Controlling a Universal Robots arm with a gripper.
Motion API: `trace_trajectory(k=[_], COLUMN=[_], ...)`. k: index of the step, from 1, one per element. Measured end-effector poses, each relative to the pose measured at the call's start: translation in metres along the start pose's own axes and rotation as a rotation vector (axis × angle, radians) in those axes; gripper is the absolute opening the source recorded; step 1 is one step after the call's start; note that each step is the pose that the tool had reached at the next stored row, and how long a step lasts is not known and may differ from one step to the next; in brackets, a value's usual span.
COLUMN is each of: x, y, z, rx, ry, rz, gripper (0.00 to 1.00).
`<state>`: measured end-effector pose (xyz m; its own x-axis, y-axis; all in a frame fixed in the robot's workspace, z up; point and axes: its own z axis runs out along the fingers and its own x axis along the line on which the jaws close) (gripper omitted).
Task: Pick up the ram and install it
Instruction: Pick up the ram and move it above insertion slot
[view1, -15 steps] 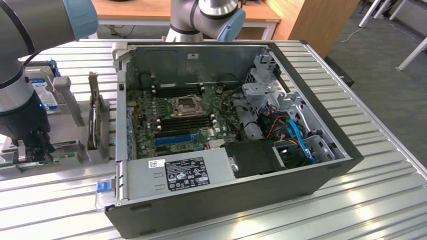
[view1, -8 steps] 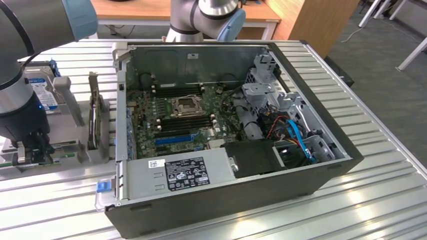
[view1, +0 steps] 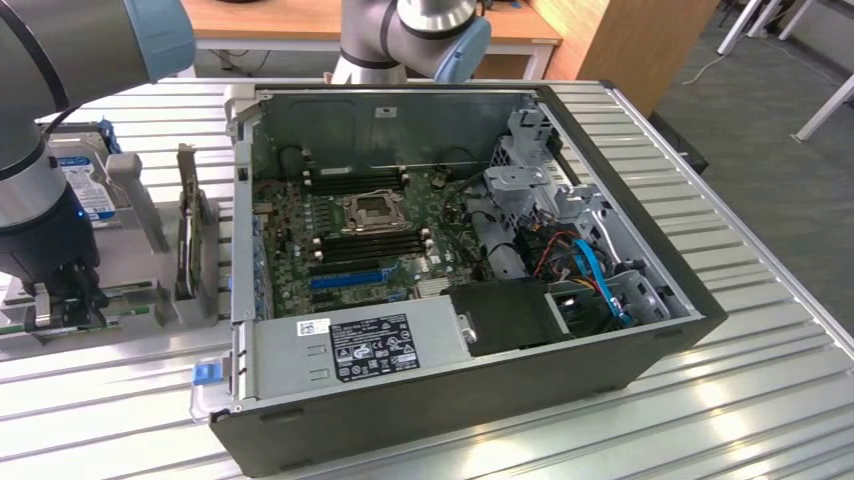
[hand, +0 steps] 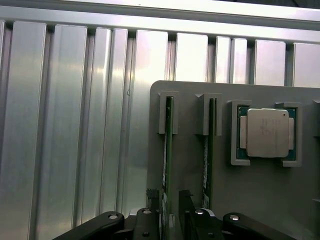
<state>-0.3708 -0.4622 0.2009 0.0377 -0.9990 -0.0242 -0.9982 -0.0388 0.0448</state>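
Note:
Two green ram sticks stand on edge in slots of a grey holder plate (hand: 225, 210). My gripper (hand: 169, 212) is open, with its black fingers (hand: 151, 200) straddling one ram stick (hand: 168, 145) around its middle, and a small gap shows on each side. The other ram stick (hand: 209, 145) stands parallel just beside it. In the exterior view my gripper (view1: 63, 300) hangs low over the holder at the exterior view's left, outside the open computer case. The motherboard (view1: 360, 235) lies in the case with black memory slots (view1: 370, 245) and a blue slot (view1: 350, 276).
A square silver processor chip (hand: 267, 132) sits in its own pocket on the holder. A hard drive (view1: 80, 185) and an upright card (view1: 194, 240) stand between my arm and the case wall (view1: 243, 250). A power supply (view1: 360, 345) fills the case's near end. The table is ribbed metal (hand: 65, 125).

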Motion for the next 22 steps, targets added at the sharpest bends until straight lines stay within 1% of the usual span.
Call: trace_trajectory(k=[6, 7, 13, 15, 16, 17, 22], x=[0.0000, 0.0000, 0.0000, 0.0001, 0.0000, 0.0000, 0.0000], y=[0.0000, 0.0000, 0.0000, 0.0000, 0.0000, 0.0000, 0.0000], z=[0.0000, 0.0000, 0.0000, 0.0000, 0.0000, 0.0000, 0.0000], rx=[0.0000, 0.0000, 0.0000, 0.0000, -0.0001, -0.0001, 0.0000], ry=[0.0000, 0.0000, 0.0000, 0.0002, 0.0000, 0.0000, 0.0001], rz=[0.000, 0.000, 0.000, 0.000, 0.000, 0.000, 0.000], gripper=[0.28, 0.21, 0.21, 0.20, 0.13, 0.12, 0.12])
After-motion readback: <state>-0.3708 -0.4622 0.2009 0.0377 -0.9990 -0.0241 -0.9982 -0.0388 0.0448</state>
